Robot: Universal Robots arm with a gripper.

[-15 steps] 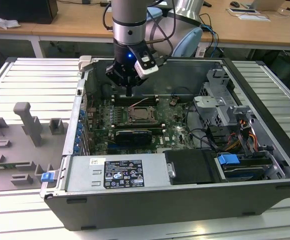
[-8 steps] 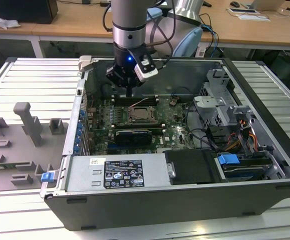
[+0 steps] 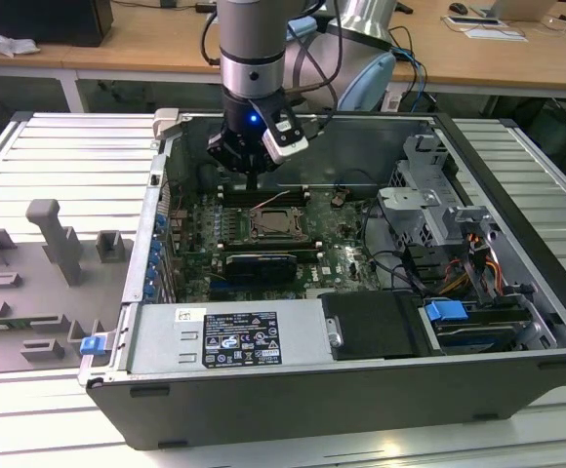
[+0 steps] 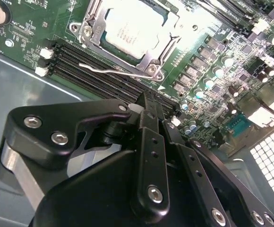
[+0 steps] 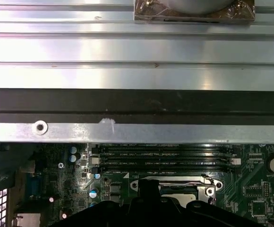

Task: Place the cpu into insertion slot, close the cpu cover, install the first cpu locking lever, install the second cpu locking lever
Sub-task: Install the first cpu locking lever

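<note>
The cpu (image 4: 130,29) lies flat in the insertion slot (image 3: 275,227) on the green board, its pale grey top showing. The cpu cover (image 4: 146,60) is down, framing the chip. A thin silver locking lever (image 4: 104,71) sticks out beside the socket, over the black memory slots. My gripper (image 4: 149,111) hangs above those memory slots, just off the socket's edge, with its black fingers together and nothing between them. In the exterior view the gripper (image 3: 254,180) sits just behind the socket. In the first wrist view its tip (image 5: 149,187) stands in front of the socket frame (image 5: 184,182).
Long black memory slots (image 4: 94,61) run beside the socket. The case's metal wall (image 5: 127,52) rises close behind the gripper. A power supply (image 3: 229,336), a drive cage (image 3: 439,210) and cables (image 3: 459,278) fill the case. Grey fixture blocks (image 3: 54,244) stand at the exterior view's left.
</note>
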